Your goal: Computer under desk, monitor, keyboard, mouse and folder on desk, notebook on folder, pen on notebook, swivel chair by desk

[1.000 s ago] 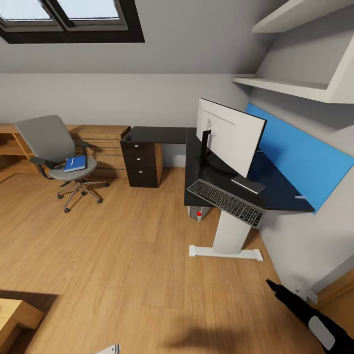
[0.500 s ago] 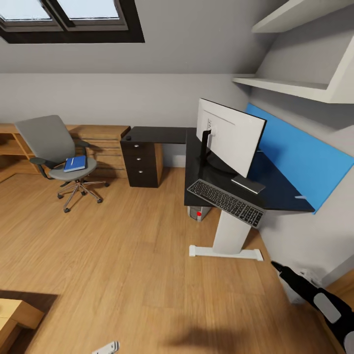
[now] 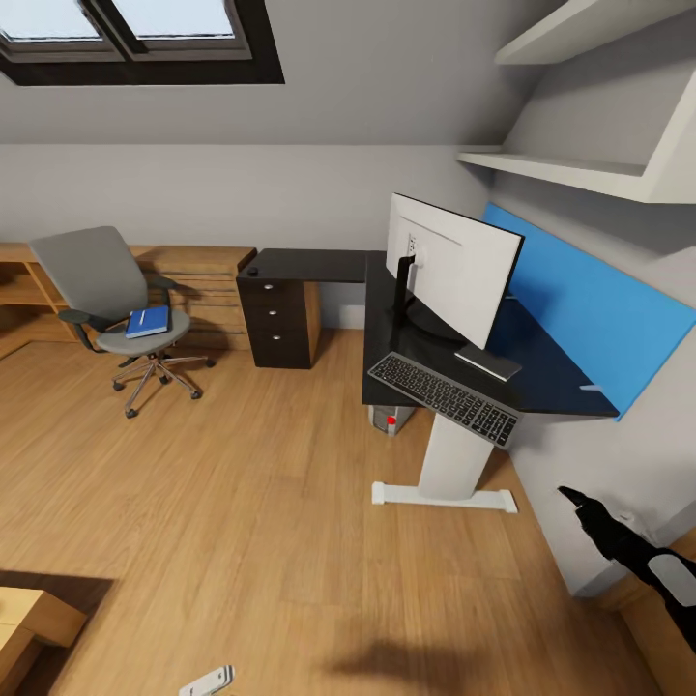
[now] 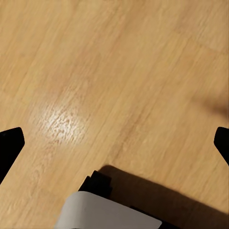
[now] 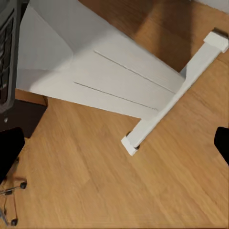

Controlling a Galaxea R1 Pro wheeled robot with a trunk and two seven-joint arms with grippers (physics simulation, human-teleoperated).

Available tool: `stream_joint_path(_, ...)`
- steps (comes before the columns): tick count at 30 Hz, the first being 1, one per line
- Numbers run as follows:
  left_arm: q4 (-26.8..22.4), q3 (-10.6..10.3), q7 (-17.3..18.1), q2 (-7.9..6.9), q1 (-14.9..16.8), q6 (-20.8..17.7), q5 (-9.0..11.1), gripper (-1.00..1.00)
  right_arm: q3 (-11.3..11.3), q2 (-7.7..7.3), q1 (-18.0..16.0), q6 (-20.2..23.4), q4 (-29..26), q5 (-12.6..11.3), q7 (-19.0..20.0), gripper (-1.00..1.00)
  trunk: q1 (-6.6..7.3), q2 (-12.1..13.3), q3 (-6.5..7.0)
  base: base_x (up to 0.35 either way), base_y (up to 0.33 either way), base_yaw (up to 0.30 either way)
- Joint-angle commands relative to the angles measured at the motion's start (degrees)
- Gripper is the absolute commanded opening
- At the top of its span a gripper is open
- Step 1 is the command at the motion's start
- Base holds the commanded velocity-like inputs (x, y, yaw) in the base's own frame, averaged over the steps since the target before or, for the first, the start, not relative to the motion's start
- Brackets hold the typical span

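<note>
Room: attic bedroom, grey sloped walls, skylight (image 3: 135, 34) at 11 o'clock, wood floor (image 3: 251, 503).

Desk (image 3: 551, 382): L-shaped, glossy black top, at 2 o'clock in the head view; drawer unit (image 3: 278, 324) at its far end, white leg (image 3: 449, 464) near. The right wrist view looks down on that leg (image 5: 119, 71).

Chair (image 3: 121, 309): grey seat, chrome base, at 10 o'clock, well apart from the desk, in front of a wooden dresser (image 3: 208, 285).

Monitor (image 3: 454, 266): on the desk, white back toward the camera.

Keyboard (image 3: 443, 396): on the desk's front edge, just beside the monitor's base.

Computer (image 3: 391, 419): partly seen under the desk, small red mark on its face.

Folder (image 3: 148, 322): blue, lying on the chair seat.

Notebook (image 3: 489, 363): flat grey item on the desk, between monitor base and keyboard; identity judged, not certain.

Mouse (image 3: 252, 272): small dark lump on the drawer end of the desk, far from the keyboard.

Pen (image 3: 591, 388): a faint pale sliver near the desk's right edge; too small to confirm.

Right gripper (image 3: 578, 500): at 4 o'clock, low by the wall, carrying nothing; fingertips stand wide apart in its wrist view.

Left gripper (image 4: 114, 143): fingers spread, bare floor between them.

Step in hand, judged: approach stage; nothing gripped. The folder, the mouse and the chair are out of place. Next move calls for driving toward the chair at 10 o'clock to reach the folder.

Writing, brands: none legible.
</note>
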State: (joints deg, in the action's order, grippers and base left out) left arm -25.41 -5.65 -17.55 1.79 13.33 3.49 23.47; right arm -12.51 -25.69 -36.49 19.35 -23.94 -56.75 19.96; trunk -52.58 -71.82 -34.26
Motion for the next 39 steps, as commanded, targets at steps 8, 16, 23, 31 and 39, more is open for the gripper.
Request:
stream_joint_path(8,0.05,-0.7,0.21,-0.03,0.03,1.25,0.58,1.0,-0.45,-0.44,-0.34,3.95,-0.21,-6.68,4.91,1.0,0.0,-0.03,-0.05,0.0,0.0,0.0)
stream_joint_path(16,0.93,-5.0,2.43,-0.16,0.03,4.47,0.74,1.0,-0.33,-0.45,-0.27,4.52,-0.19,-6.46,11.49,1.0,0.0,-0.03,-0.05,0.0,0.0,0.0)
stream_joint_path(23,1.18,-5.38,2.36,-0.05,0.03,4.66,0.84,1.0,-0.38,-0.48,-0.25,4.48,-0.09,-6.18,12.06,1.0,0.0,-0.03,-0.05,0.142,0.0,0.0)
stream_joint_path(31,1.87,-5.42,2.27,0.0,0.03,4.7,0.87,1.0,-0.56,-0.42,-0.25,4.34,-0.06,-6.41,12.38,1.0,0.0,-0.03,-0.05,0.153,0.0,0.0)
stream_joint_path(39,1.94,-5.42,2.26,0.01,0.03,4.74,0.88,1.0,-0.74,-0.49,-0.25,4.13,0.18,-6.44,12.47,1.0,0.0,-0.03,-0.05,0.054,0.0,0.0)
